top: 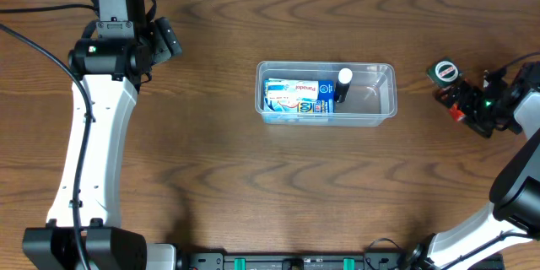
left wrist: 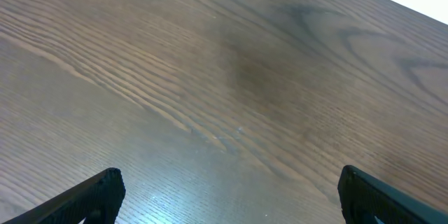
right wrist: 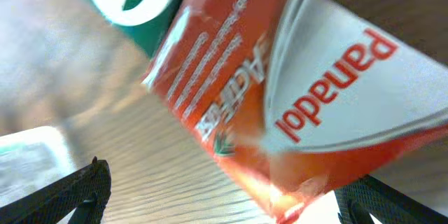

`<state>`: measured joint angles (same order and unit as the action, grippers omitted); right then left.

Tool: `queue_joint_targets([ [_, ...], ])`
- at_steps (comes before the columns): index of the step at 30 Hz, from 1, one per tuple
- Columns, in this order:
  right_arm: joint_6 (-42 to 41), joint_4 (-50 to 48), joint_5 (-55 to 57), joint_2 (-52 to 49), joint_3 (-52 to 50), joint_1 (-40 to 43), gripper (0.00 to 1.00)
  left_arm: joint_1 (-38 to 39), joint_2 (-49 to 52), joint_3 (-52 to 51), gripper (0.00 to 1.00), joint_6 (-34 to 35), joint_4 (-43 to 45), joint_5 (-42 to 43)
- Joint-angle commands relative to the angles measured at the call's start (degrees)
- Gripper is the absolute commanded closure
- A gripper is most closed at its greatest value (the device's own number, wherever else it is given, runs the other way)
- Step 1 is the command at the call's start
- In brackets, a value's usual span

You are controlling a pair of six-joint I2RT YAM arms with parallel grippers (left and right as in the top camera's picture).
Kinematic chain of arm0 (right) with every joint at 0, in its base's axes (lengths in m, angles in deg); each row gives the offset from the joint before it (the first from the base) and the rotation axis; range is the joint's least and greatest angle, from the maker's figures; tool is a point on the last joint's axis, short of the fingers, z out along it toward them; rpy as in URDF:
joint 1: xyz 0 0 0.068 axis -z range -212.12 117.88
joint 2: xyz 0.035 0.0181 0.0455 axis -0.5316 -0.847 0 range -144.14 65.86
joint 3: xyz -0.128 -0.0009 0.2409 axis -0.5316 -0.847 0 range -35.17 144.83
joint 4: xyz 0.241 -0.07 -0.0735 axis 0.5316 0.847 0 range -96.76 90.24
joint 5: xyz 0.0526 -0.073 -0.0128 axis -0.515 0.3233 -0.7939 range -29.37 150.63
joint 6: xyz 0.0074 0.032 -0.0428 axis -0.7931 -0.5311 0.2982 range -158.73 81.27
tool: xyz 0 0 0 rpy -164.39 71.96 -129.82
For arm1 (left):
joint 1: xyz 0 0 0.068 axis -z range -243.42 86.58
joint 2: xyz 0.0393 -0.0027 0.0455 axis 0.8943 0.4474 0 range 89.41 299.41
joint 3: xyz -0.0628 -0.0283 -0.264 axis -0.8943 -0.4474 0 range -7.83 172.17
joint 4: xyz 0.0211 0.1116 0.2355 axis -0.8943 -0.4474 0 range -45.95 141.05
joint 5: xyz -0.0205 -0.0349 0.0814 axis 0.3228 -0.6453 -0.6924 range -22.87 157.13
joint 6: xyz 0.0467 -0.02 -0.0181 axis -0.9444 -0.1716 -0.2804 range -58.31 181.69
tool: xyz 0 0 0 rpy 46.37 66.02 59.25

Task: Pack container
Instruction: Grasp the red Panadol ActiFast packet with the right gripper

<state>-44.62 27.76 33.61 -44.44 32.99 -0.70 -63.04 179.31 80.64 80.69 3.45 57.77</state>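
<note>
One container (top: 378, 101) — inside, one blue box (top: 294, 97), perhaps one tube (top: 342, 87)

We see a dark brown wood-grained table (top: 211, 177), a clear container (top: 393, 93), a blue-and-white box (top: 295, 97), a red-and-white carton (right wrist: 294, 91) and a green-and-white box (top: 445, 71).

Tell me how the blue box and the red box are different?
Colour: the blue box is blue and white; the red box is red and white.
Place: the blue box lies inside the container; the red box is outside it, on the table, between the open fingers of the right gripper.
Both say Panadol.
</note>
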Motion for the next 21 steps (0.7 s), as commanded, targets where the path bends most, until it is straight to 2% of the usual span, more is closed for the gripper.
queue_joint_targets([
  [1,-2.47,-0.02,-8.9,-0.59,-0.35,-0.11,0.01,-0.11,0.17,-0.55,0.02,-0.76,-0.15,-0.07],
  [11,-1.05,3.26,-11.5,-0.59,-0.33,-0.11,0.01,-0.11,0.17,-0.55,0.02,-0.76,-0.15,-0.07],
  [21,1.75,8.68,1.29,0.79,-0.33,-0.15,0.01,-0.11,0.17,-0.55,0.02,-0.76,-0.15,-0.07],
])
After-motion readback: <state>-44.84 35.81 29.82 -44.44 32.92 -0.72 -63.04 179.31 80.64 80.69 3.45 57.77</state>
